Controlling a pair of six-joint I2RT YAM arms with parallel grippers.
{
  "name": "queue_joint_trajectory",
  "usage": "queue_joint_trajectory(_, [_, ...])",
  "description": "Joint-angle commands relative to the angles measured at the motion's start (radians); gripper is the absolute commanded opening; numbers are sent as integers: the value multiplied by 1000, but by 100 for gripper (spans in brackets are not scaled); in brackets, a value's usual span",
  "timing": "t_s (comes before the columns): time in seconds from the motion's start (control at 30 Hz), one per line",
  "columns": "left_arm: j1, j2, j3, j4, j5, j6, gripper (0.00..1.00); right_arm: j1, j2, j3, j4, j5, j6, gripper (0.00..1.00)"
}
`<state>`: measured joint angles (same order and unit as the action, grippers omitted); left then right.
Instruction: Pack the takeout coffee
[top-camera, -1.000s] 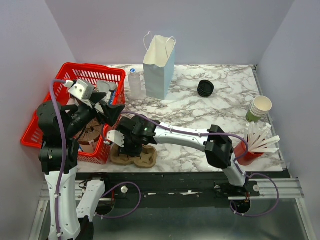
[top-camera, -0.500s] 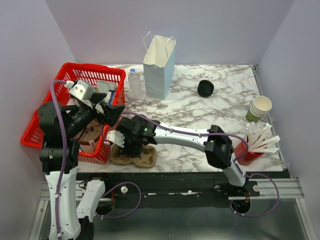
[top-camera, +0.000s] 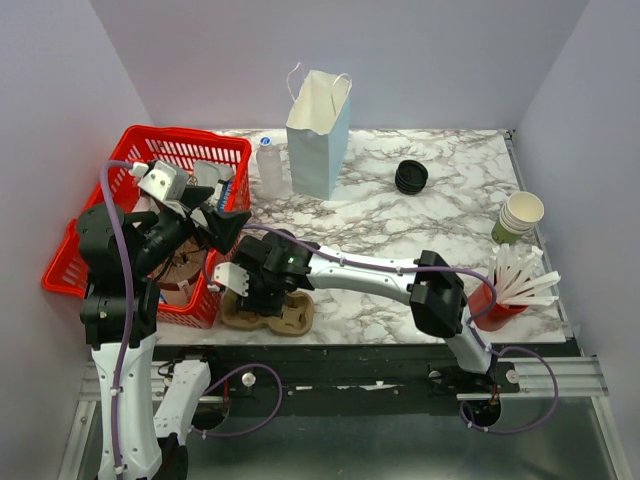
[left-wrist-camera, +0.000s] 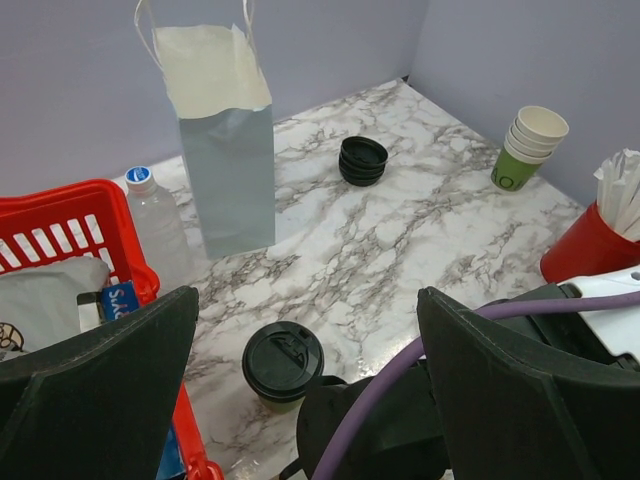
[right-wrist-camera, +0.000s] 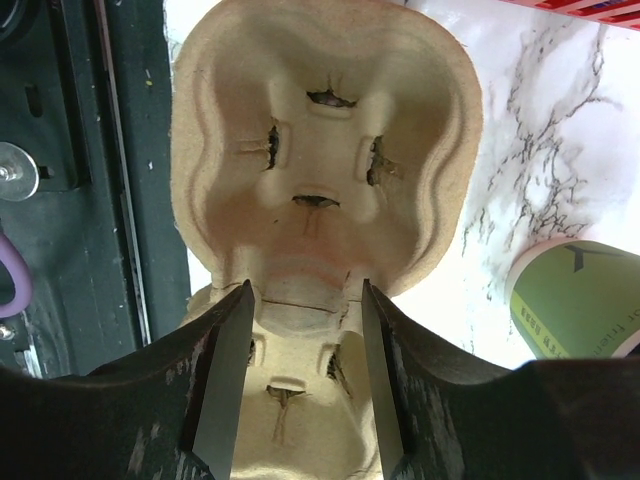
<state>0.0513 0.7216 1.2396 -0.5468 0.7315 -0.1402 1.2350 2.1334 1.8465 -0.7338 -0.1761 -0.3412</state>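
While my left gripper hangs spread as wide as it goes with nothing between its fingers, the takeout coffee stands upright on the surface lower down. In that wrist's view it shows in the gap between the two fingers. It is close to the near-left corner, just beside the red basket.

The coffee's body is olive-green paper. Its lid is a round disc of black plastic with a raised rim and a small sip opening.

My right gripper is about half open, its two fingers set either side of the narrow waist of the cup carrier at the near edge. I cannot tell whether they press on it or only straddle it. From that wrist the coffee sits off to the right of the fingers, near one of the carrier's lobes, with a strip of bare surface between them.

The cup carrier is tan moulded pulp, matte and fibrous, with rounded lobes and slit wells. The surface is white with grey marble veining. The red basket is plastic lattice.
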Motion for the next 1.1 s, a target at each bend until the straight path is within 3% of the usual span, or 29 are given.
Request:
queue_joint_trajectory(0.0, [4,-11,-11,16,22,-21,99,14,-18,-13,-10,12,-5,55])
queue_joint_trajectory(0.17, [4,-11,-9,16,22,-21,99,15,-1,-9,-4,29,-9,54])
queue_joint_trajectory(0.33, [4,-11,-9,18,23,-21,98,15,-1,-12,-1,47,-16,45])
queue_joint_trajectory(0.73, [5,-17,-11,15,22,-24,98,15,16,-17,8,72,-16,53])
queue_joint_trajectory(0.93, [7,-19,-8,13,22,-25,98,15,16,-20,10,76,-25,39])
queue_joint_trajectory(1.07, [9,-21,-8,10,25,-25,98,15,20,-21,5,75,-25,40])
